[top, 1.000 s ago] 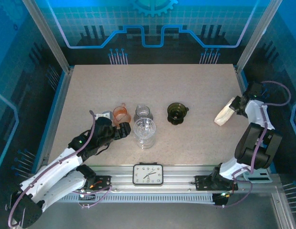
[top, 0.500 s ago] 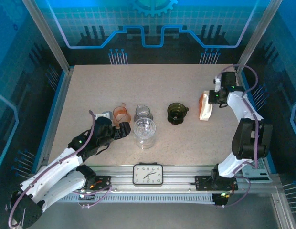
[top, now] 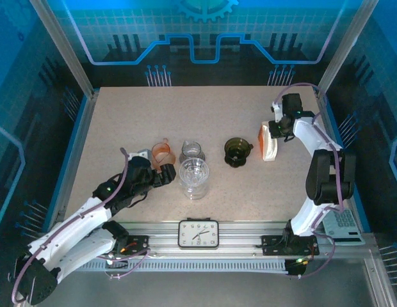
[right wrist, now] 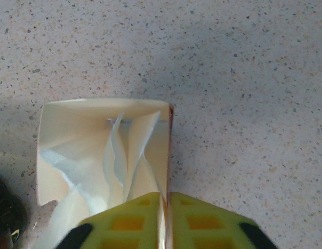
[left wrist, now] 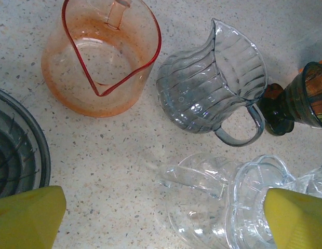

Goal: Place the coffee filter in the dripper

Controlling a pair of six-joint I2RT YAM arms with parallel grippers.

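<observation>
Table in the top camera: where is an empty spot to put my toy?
The whole back of the table behind the jugs is bare. So is the front right, between the dark green dripper, filter box and clock. Crowded: the middle-left, with orange jug, grey jug, clear dripper and left gripper.

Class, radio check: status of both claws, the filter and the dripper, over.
Left claw open near glass pitcher. Right claw pinching filter box wall. Filters inside box, box beside dripper. Nothing between them.

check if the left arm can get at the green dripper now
Probably not directly: the glass pitcher and clear dripper stand between the left tool and the green dripper. It would need to go over them.
</observation>
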